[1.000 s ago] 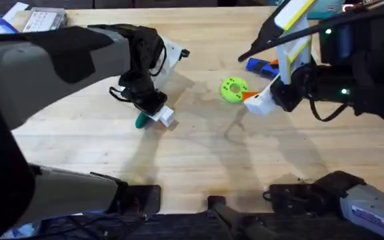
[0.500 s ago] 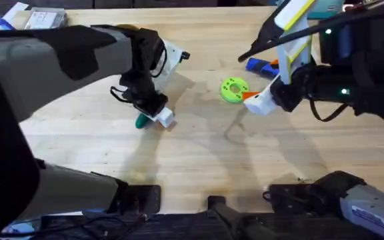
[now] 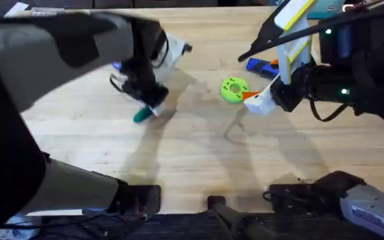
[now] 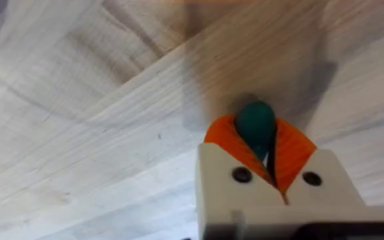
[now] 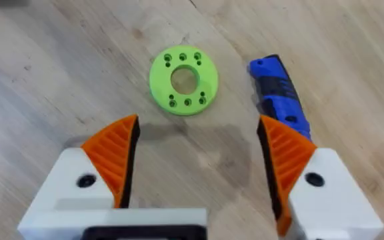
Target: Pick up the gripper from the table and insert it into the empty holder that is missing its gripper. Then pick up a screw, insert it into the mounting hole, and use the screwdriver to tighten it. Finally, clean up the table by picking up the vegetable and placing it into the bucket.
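Left gripper (image 4: 267, 157) is closed on the vegetable (image 4: 255, 125), whose teal end sticks out past the orange pads (image 4: 229, 141) and hangs above the wooden table (image 3: 199, 153). Right gripper (image 5: 199, 163) is wide open and holds nothing. The lime-green disc (image 5: 183, 80) lies on the table ahead of it, between the lines of its two fingers, and the screwdriver (image 5: 279, 97) lies just beyond one fingertip, beside the disc.

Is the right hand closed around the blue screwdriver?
No, the right hand is open above the table, and the screwdriver lies on the wood beyond its fingers.
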